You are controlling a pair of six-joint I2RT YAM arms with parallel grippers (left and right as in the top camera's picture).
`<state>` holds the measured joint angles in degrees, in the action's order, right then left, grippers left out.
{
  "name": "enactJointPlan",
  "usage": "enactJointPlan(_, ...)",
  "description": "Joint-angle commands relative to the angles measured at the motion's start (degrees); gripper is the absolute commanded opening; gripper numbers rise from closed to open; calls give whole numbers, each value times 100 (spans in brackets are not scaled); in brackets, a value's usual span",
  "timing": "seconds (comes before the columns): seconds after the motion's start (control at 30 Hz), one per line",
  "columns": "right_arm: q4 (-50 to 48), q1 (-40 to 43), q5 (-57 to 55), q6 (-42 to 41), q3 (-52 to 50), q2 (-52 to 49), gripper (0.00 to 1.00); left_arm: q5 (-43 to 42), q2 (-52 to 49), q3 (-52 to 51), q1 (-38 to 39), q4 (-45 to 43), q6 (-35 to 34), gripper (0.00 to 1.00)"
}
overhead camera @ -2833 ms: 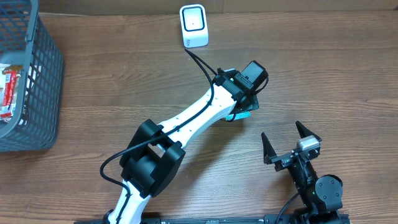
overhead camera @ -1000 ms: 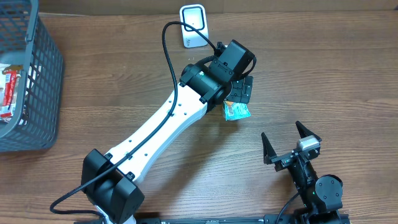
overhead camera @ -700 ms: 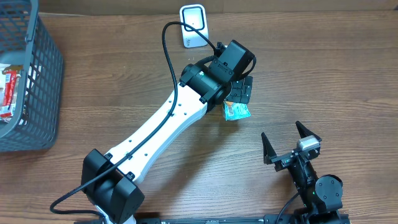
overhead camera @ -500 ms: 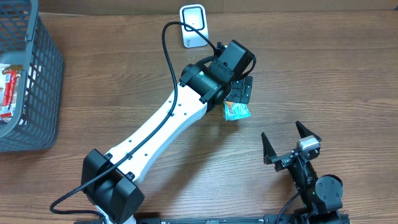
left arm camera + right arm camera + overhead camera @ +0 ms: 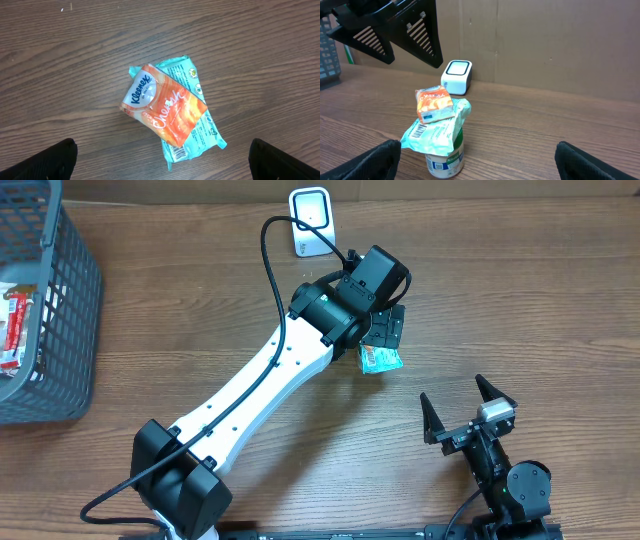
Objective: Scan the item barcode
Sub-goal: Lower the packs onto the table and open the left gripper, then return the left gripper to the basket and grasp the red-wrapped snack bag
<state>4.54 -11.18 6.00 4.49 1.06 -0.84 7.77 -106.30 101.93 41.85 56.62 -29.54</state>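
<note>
The left tool (image 5: 388, 330) hangs released, fingers spread, directly above the orange Kleenex tissue pack (image 5: 165, 112). The pack lies on a teal wipes packet (image 5: 200, 137) atop a small white cup (image 5: 445, 160), seemingly raised for easy grasping. The white box scanner (image 5: 311, 221) stands beyond it; the right tool (image 5: 452, 392) waits released, well apart.

Wooden table (image 5: 520, 300): basket (image 5: 62, 330), scanner (image 5: 311, 220), cup (image 5: 445, 162)

Overhead straight down; left wrist close above; right wrist low, level — tissue packet (image 5: 165, 112) shared
</note>
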Motion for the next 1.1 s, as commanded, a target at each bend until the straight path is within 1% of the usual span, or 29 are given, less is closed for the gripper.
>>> enactJointPlan(0.0, -31, 33, 9, -13, -61, 68, 100, 138, 140, 96, -26, 17, 127, 100)
enactJointPlan(0.4, -31, 33, 11, -13, -61, 68, 100, 186, 144, 103, -70, 74, 142, 100)
enactJointPlan(0.47, -31, 33, 9, -13, -61, 68, 100, 192, 146, 188, -155, 219, 330, 100)
enactJointPlan(0.53, -31, 33, 9, -13, -61, 68, 100, 208, 146, 448, -354, 516, 588, 100)
enactJointPlan(0.6, -31, 33, 11, -13, -61, 68, 100, 330, 146, 809, -584, 844, 693, 100)
enactJointPlan(0.7, -31, 33, 9, -13, -61, 68, 100, 579, 146, 1565, -1010, 1360, 850, 100)
enactJointPlan(0.77, -31, 33, 11, -13, -61, 68, 100, 946, 146, 2094, -1285, 1628, 1075, 100)
enactJointPlan(0.87, -31, 33, 9, -13, -61, 68, 100, 1794, 149, 2909, -1690, 1875, 1513, 100)
enactJointPlan(0.93, -31, 33, 11, -13, -61, 68, 100, 2234, 149, 3434, -1961, 1945, 2120, 100)
enactJointPlan(1.0, -31, 33, 9, -13, -61, 68, 100, 2455, 149, 3869, -2245, 1945, 2789, 100)
enactJointPlan(1.07, -31, 33, 11, -13, -61, 68, 100, 2590, 149, 4192, -2559, 1950, 3147, 100)
